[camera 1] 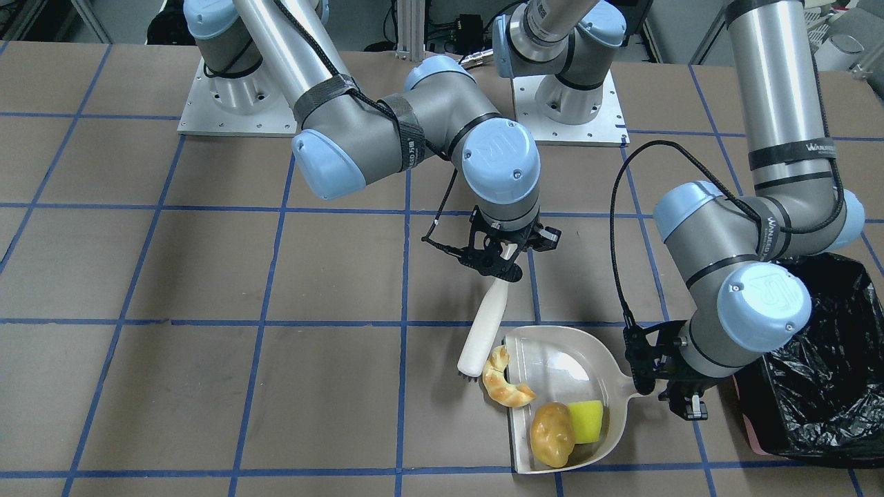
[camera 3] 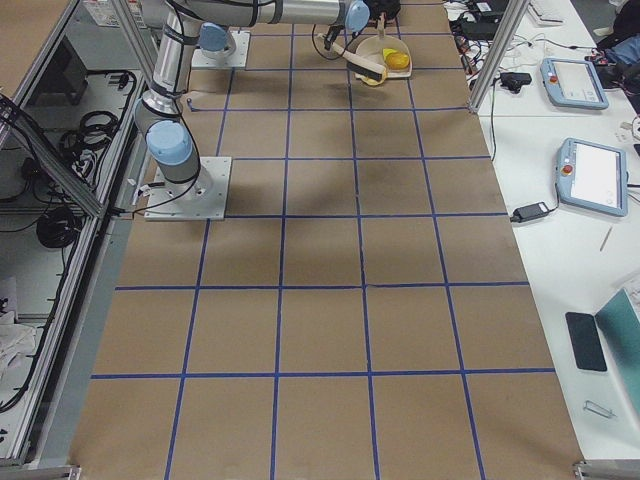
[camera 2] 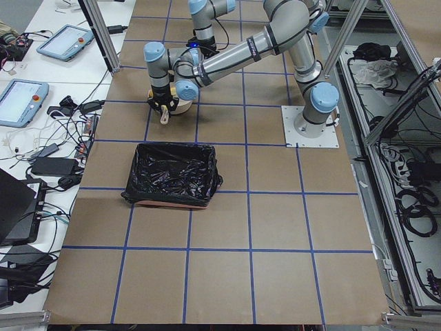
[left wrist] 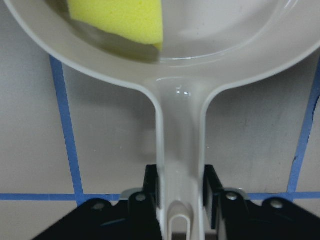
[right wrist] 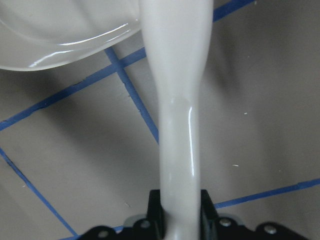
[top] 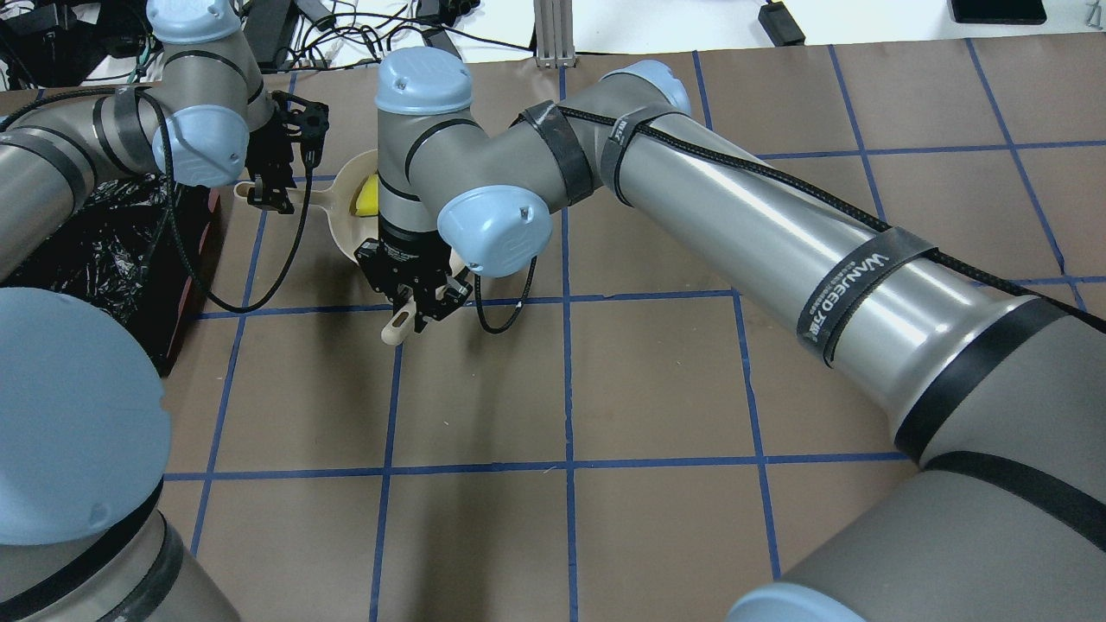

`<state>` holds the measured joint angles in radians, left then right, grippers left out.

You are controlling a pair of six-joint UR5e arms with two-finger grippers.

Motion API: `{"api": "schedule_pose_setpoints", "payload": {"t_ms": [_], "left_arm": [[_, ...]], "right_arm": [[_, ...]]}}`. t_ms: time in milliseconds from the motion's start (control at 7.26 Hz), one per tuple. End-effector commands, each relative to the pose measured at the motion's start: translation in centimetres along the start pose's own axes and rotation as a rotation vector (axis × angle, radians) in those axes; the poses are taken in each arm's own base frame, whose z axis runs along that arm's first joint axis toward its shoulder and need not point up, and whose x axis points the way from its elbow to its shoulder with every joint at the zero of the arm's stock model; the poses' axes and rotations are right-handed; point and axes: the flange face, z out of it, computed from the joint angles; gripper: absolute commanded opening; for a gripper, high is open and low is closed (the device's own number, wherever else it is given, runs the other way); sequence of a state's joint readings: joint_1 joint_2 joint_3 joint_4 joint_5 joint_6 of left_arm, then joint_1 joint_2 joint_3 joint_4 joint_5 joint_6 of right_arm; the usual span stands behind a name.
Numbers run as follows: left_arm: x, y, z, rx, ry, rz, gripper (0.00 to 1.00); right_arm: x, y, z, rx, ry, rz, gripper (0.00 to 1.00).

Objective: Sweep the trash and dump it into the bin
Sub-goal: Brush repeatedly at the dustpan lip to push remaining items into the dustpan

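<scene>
The beige dustpan (camera 1: 552, 355) is held above the table, its handle (left wrist: 180, 150) clamped in my left gripper (camera 1: 666, 383). Inside it sit the golden-brown potato lump (camera 1: 552, 435) and the yellow sponge (camera 1: 585, 421), which also shows in the left wrist view (left wrist: 120, 22). The tan croissant (camera 1: 505, 384) lies across the pan's open lip. The head of a white brush (camera 1: 483, 331) touches the croissant on its outer side. My right gripper (camera 1: 501, 261) is shut on the brush handle (right wrist: 177, 100). The bin (camera 1: 822, 393), pink with a black bag, stands just beyond my left wrist.
Brown paper with blue tape grid lines covers the table (camera 1: 207, 310). Both arm bases (camera 1: 235, 103) are bolted at the robot's side. The bin (top: 104, 250) sits at the overhead view's left edge, beside the dustpan (top: 341, 203).
</scene>
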<state>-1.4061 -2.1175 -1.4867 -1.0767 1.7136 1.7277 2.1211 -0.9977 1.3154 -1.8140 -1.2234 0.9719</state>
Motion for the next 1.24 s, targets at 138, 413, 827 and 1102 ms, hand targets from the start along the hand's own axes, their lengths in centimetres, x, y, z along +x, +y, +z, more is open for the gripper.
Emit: {"api": "schedule_pose_setpoints", "payload": {"t_ms": [138, 413, 827, 1102], "left_arm": [[0.1, -0.2, 0.3, 0.004, 0.006, 0.003, 0.0], [0.1, -0.6, 0.7, 0.005, 0.011, 0.005, 0.0], [0.0, -0.9, 1.0, 0.003, 0.016, 0.007, 0.0], [0.0, -0.9, 1.0, 0.004, 0.015, 0.007, 0.0]], "right_arm": [[0.6, -0.3, 0.9, -0.007, 0.044, 0.01, 0.0], [0.8, -0.5, 1.8, -0.014, 0.044, -0.021, 0.0], [0.1, -1.3, 4.8, -0.017, 0.051, -0.034, 0.0], [-0.3, -1.3, 5.8, -0.013, 0.043, -0.042, 0.0]]}}
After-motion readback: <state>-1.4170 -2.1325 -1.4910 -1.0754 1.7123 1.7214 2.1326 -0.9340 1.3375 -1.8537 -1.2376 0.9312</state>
